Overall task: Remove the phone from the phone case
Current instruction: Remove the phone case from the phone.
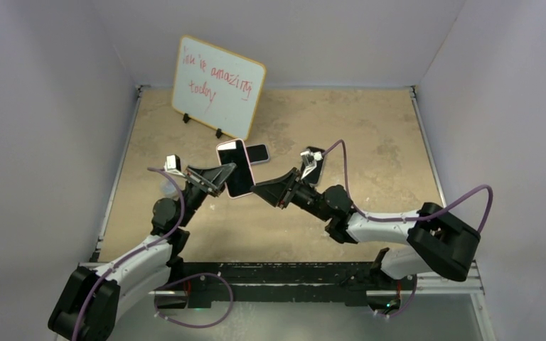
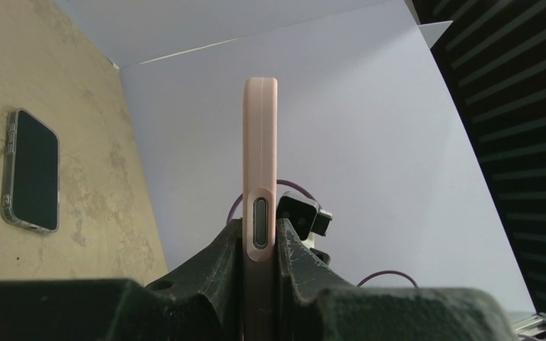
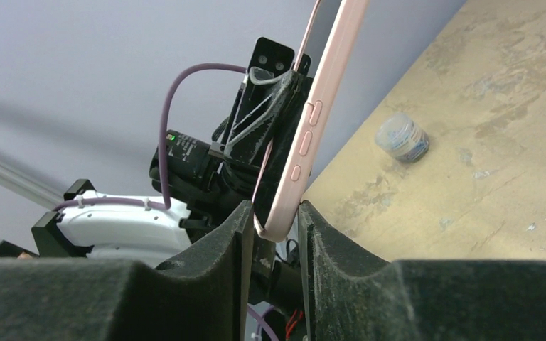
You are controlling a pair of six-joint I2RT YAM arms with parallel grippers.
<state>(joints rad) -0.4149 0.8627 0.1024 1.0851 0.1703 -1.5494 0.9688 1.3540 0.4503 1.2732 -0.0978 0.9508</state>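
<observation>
A phone with a dark screen sits inside a pink phone case [image 1: 236, 168] and is held up in the air over the middle of the table. My left gripper [image 1: 217, 177] is shut on its left long side; in the left wrist view the case [image 2: 260, 142] stands edge-on between the jaws of the left gripper [image 2: 261, 234]. My right gripper [image 1: 259, 190] comes in from the right at the lower corner. In the right wrist view both fingers of the right gripper [image 3: 276, 213] are closing on the case's rounded corner [image 3: 284, 213].
A second phone in a clear case [image 2: 32, 170] lies flat on the table just behind the held one [image 1: 257, 153]. A whiteboard [image 1: 217, 85] stands at the back left. A small jar [image 3: 402, 138] sits on the table near the left wall.
</observation>
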